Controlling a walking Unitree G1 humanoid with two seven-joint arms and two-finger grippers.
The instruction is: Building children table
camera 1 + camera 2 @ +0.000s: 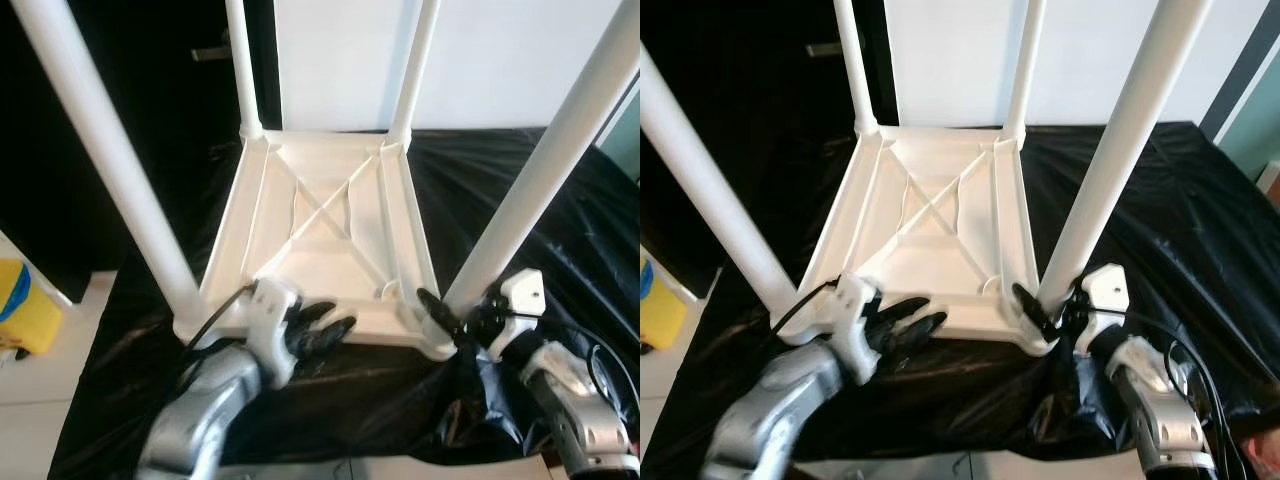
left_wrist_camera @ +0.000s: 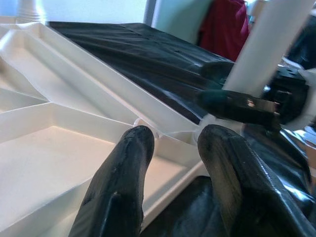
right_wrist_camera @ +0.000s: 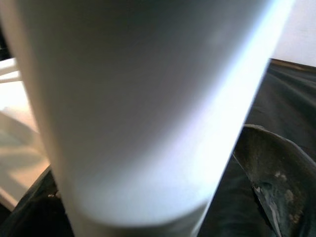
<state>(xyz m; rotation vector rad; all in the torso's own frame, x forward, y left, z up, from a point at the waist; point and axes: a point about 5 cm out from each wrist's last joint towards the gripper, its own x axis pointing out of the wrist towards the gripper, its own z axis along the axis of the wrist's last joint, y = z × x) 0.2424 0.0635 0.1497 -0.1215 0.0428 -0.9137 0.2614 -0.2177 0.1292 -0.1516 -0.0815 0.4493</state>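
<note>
A white children's table [image 1: 330, 250] lies upside down on a black sheet [image 1: 380, 400], its legs pointing up. My left gripper [image 1: 335, 325] is open at the near rim of the tabletop, left of the middle; the left wrist view shows its fingertips [image 2: 133, 148] just above that rim with nothing between them. My right gripper [image 1: 455, 310] is shut on the base of the near right leg [image 1: 540, 170]. That leg [image 3: 138, 98] looms close in the right wrist view, with one finger [image 3: 276, 173] beside it. The near left leg [image 1: 110, 160] stands free.
The far right leg rises in front of a white panel [image 1: 340, 60]. A yellow object [image 1: 20, 305] sits on the pale floor at the left, below the sheet's edge. Something red [image 2: 227, 27] hangs beyond the table on my right side.
</note>
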